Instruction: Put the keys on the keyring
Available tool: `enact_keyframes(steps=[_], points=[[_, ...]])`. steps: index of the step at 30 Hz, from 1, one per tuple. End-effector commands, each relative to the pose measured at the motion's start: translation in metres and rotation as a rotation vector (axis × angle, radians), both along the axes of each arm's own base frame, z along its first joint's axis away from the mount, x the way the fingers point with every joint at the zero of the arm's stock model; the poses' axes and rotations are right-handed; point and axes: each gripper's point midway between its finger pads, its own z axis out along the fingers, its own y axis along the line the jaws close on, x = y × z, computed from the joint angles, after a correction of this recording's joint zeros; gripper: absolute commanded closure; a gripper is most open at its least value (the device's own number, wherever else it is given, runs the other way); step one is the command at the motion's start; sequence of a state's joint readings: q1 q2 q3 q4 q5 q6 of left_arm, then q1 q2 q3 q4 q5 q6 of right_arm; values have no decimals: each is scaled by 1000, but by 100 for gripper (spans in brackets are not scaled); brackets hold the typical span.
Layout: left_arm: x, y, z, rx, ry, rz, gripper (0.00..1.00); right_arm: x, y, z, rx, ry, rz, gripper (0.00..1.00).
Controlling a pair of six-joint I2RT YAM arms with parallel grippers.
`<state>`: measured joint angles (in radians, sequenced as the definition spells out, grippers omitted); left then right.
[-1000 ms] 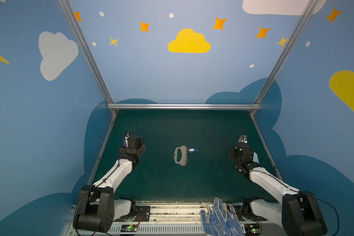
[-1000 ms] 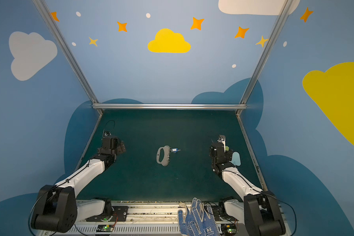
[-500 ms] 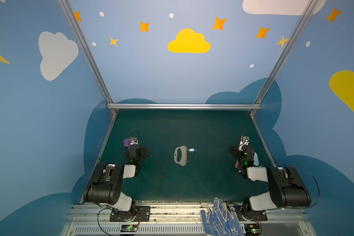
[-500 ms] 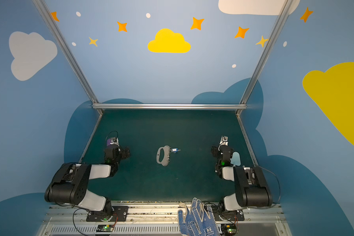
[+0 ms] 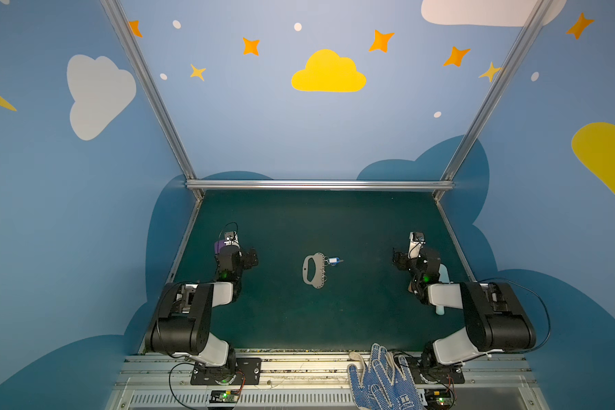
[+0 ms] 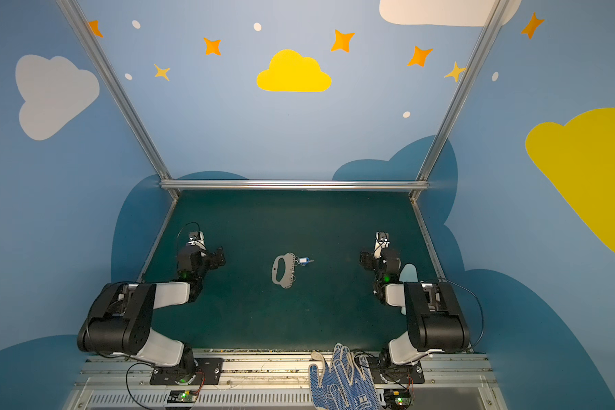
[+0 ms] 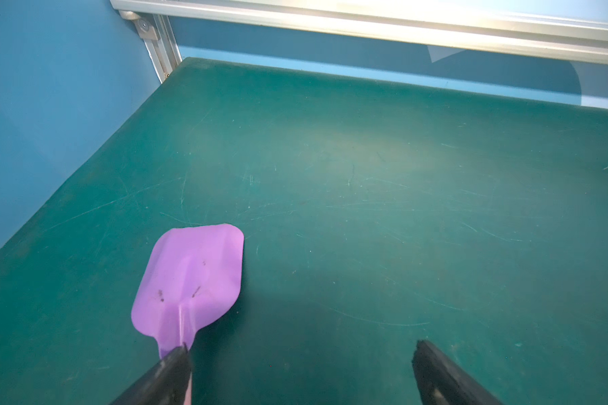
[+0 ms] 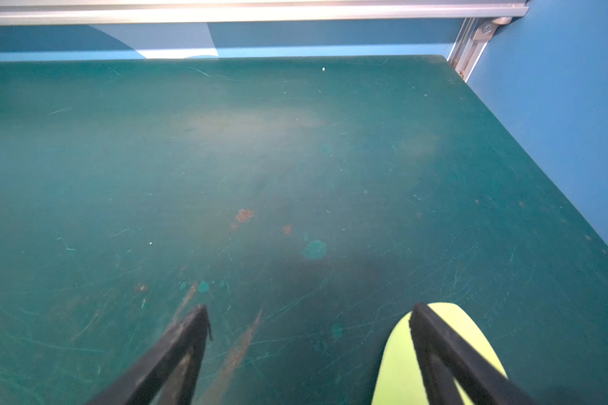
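Observation:
The keyring (image 5: 313, 271) (image 6: 283, 270), a flat grey D-shaped plate with small rings along one edge, lies mid-table in both top views. The keys (image 5: 333, 261) (image 6: 303, 261), a blue tag with a small silvery key, lie against its ringed edge; whether they are linked to a ring is too small to tell. My left gripper (image 5: 251, 257) (image 7: 301, 350) is open and empty, far to the left of them. Far to the right, my right gripper (image 5: 398, 259) (image 8: 309, 312) also stands open and empty. Neither wrist view shows the keys or the keyring.
A purple spatula (image 7: 190, 280) (image 5: 220, 245) lies beside my left gripper's finger. A pale green flat piece (image 8: 401, 357) (image 6: 409, 271) lies under my right gripper's outer finger. Blue dotted gloves (image 5: 384, 380) rest on the front rail. Aluminium frame rails edge the green mat (image 5: 299, 220).
Both arms have swung their elbows forward, out over the mat's front corners, while the grippers stay near the table's sides. The keys and the keyring have not moved.

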<state>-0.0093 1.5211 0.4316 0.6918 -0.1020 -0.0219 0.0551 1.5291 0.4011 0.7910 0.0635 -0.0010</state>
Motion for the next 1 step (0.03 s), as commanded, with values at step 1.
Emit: enact_keyframes(steps=[1], points=[[2, 0, 7, 5, -23, -6, 0, 3, 2, 9, 7, -16, 19, 9]])
